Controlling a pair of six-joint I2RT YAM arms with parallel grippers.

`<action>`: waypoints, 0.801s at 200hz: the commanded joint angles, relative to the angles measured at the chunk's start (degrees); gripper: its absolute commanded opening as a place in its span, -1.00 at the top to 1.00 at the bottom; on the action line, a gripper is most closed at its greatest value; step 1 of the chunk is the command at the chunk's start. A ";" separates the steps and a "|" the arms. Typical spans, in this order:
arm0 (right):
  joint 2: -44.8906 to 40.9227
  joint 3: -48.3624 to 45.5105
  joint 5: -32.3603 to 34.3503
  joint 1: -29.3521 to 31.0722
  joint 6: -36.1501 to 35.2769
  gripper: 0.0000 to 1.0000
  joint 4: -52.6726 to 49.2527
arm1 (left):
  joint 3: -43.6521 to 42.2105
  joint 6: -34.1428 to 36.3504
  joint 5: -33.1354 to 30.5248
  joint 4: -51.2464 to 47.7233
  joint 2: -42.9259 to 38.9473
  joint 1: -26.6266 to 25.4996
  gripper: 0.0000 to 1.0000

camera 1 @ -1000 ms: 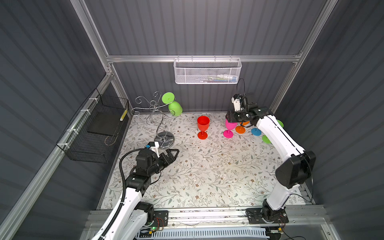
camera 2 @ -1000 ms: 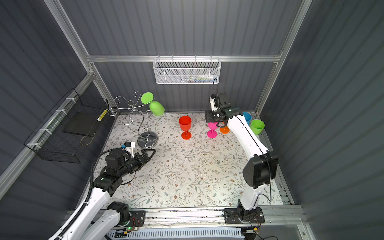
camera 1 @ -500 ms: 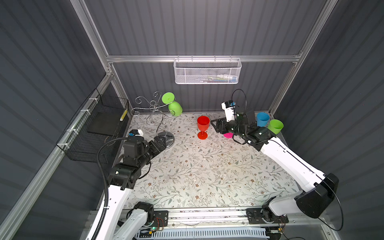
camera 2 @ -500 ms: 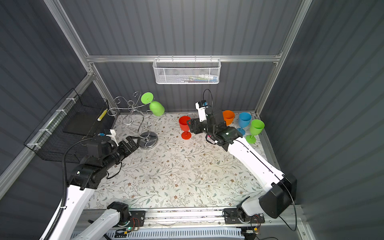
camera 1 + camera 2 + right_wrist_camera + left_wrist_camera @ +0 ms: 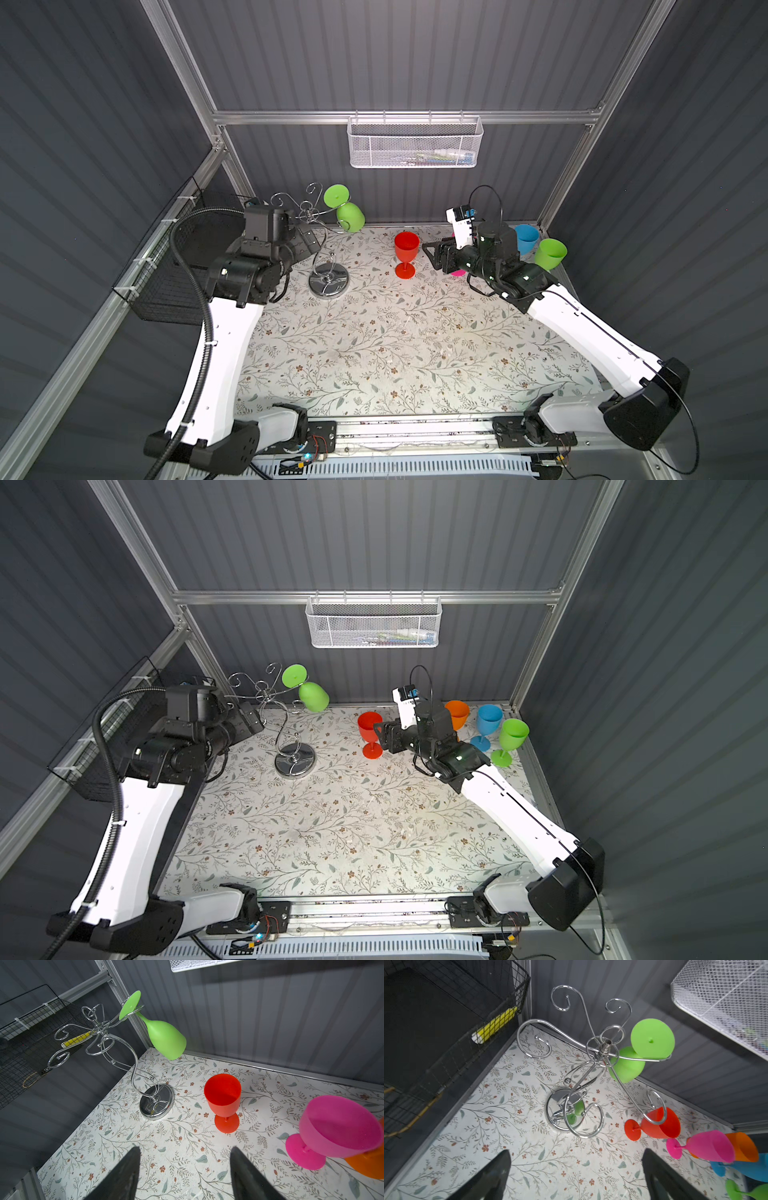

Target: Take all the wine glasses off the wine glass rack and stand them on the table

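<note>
Soft overhead light brightens the bench [image 5: 374, 340]; the walls [image 5: 415, 62] stay dim. Glare marks the base of the wine glass rack [image 5: 156, 1103]. Wrist views bow at the edges; the right pincer [image 5: 184, 1153] fingers [image 5: 124, 1174] blur.

Rack: we see a tall, shiny chrome wire wine glass rack [image 5: 604, 1048] with curled scroll arms, standing upright on its round mirror base [image 5: 156, 1102] at the back left of the floral tabletop [image 5: 374, 332].
Glass: we see one lime-green plastic wine glass [image 5: 166, 1039] hanging tilted, bowl downward, with its foot caught in a scroll arm.

left gripper [image 5: 576, 1159] agape, right gripper [image 5: 184, 1152] apparently parted
</note>
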 commanded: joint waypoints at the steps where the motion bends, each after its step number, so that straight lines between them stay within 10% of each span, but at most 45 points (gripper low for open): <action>1: -1.55 -0.77 0.52 0.40 -0.37 -0.38 1.64 | 6.79 4.20 -7.31 -4.09 5.36 -2.54 -0.98; 160: -2.52 -0.95 2.27 0.59 -0.81 -0.43 0.23 | 33.71 7.49 -23.65 -13.09 35.18 -13.61 -0.99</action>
